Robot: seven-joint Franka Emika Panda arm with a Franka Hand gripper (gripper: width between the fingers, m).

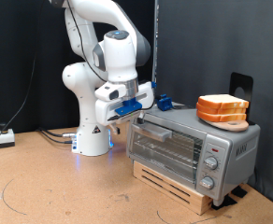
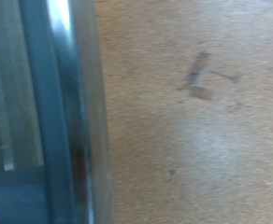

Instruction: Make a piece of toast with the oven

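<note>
The silver-grey toaster oven (image 1: 197,149) stands on a wooden pallet at the exterior view's right, with round knobs (image 1: 211,166) on its right panel. Its glass door (image 1: 166,151) faces the camera and its grey bar handle (image 1: 153,134) runs along the door's top. A thick stack of bread slices (image 1: 222,110) lies on the oven's roof. No single slice shows apart from it. My gripper (image 1: 138,108) hangs at the oven's top left corner, just above the handle. Its fingers are not clear. The blurred wrist view shows a metal and glass edge of the oven (image 2: 57,112) beside brown tabletop (image 2: 193,140).
The oven's wooden pallet (image 1: 179,185) rests on the brown table (image 1: 62,187). The white robot base (image 1: 90,131) stands to the left of the oven. Cables and a small box (image 1: 4,138) lie at the far left. A black object (image 1: 240,86) stands behind the bread.
</note>
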